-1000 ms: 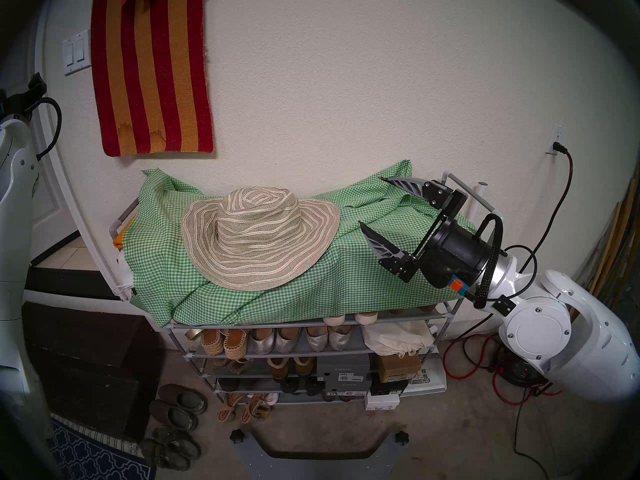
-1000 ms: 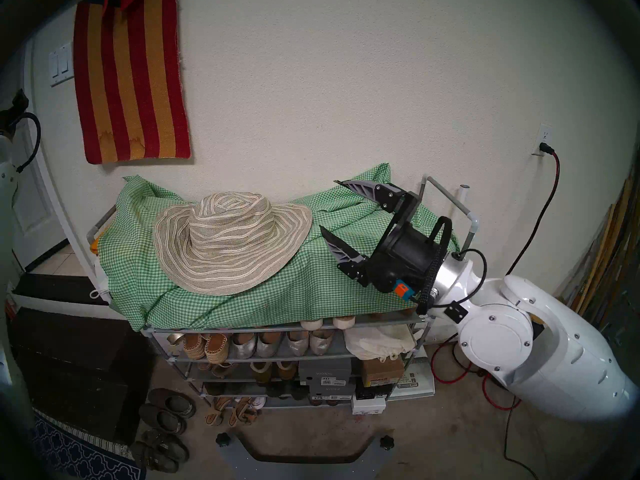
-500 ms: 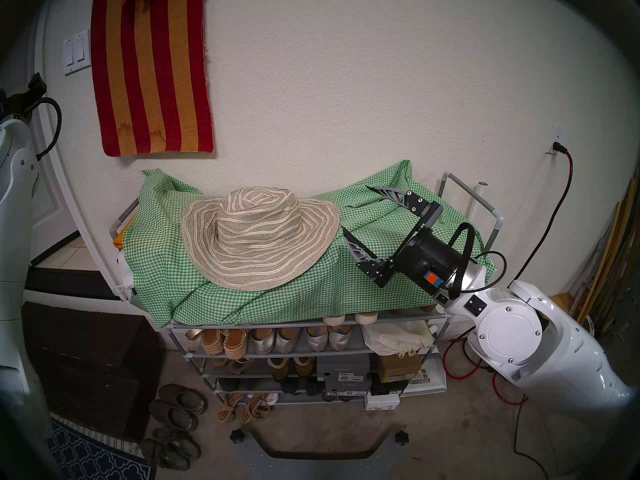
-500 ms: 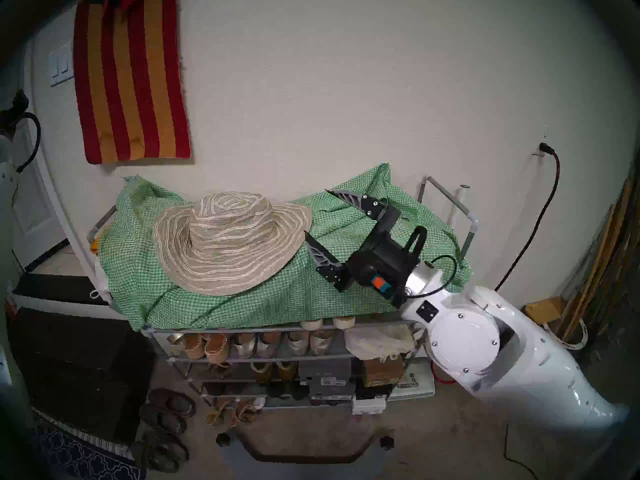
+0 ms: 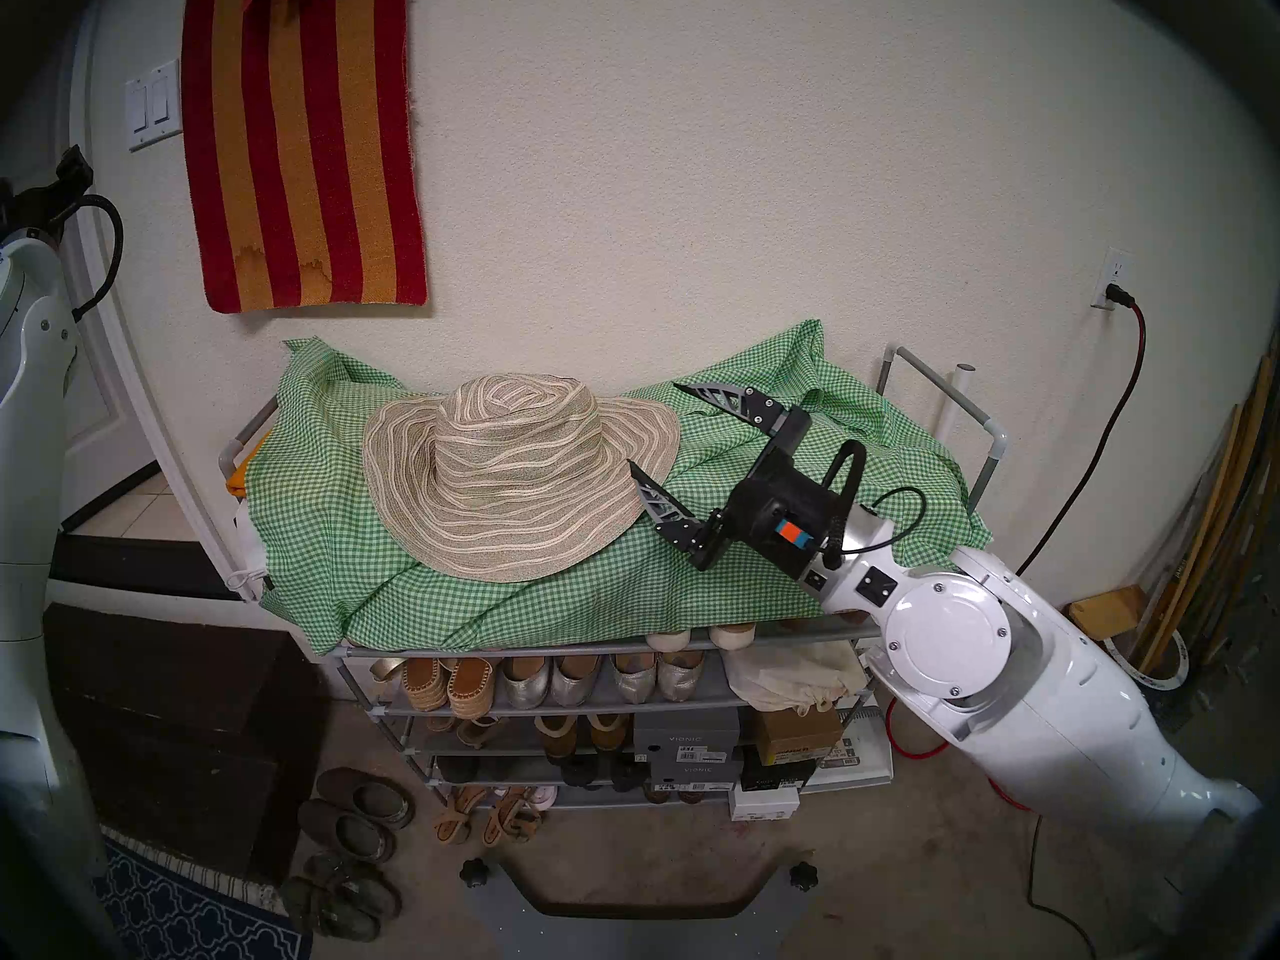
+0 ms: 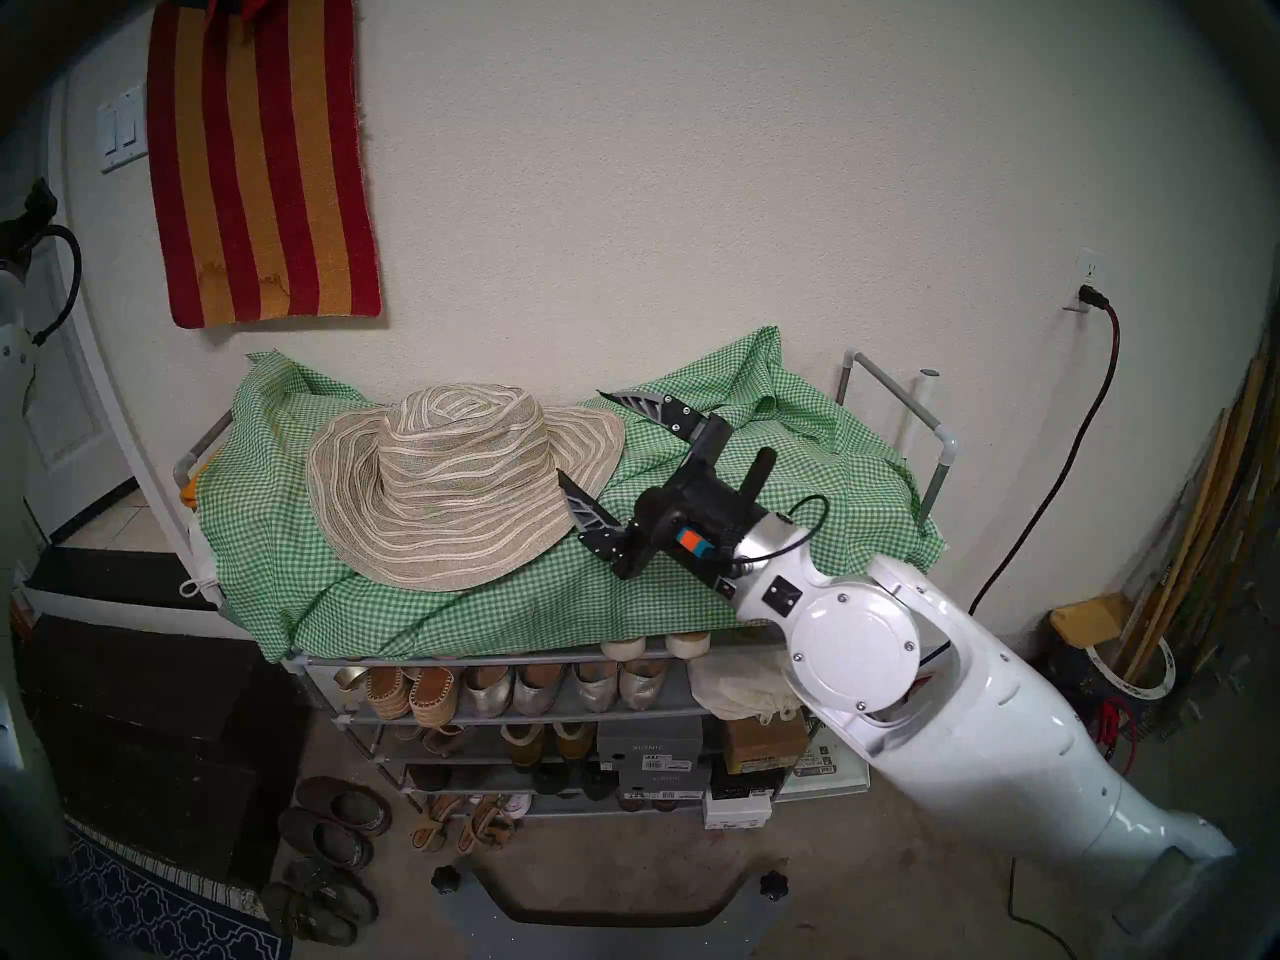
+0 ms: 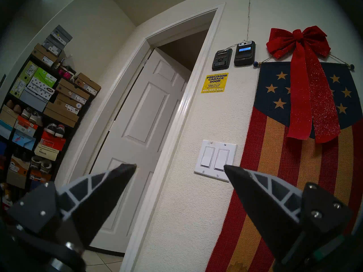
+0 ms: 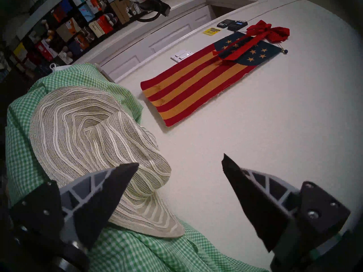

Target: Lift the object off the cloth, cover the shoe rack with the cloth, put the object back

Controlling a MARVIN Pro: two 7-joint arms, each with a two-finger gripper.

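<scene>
Beige striped sun hat (image 5: 521, 477) flat atop rumpled green gingham cloth (image 5: 762, 591) bunched over shoe rack (image 5: 893, 629) top

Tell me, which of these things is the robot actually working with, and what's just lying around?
Part of the job:
- sun hat
- green checked cloth
- shoe rack
- right gripper, fingers open beside the hat brim

Just lying about:
- striped wall hanging
- slippers on the floor
- dark wooden steps

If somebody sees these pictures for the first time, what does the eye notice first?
First the big striped hat, lying on the green checked cloth bunched over the top of the shoe rack. Next the right gripper, open, its fingers at the hat's right brim. Then the red-and-orange rug hanging on the wall above.
</scene>
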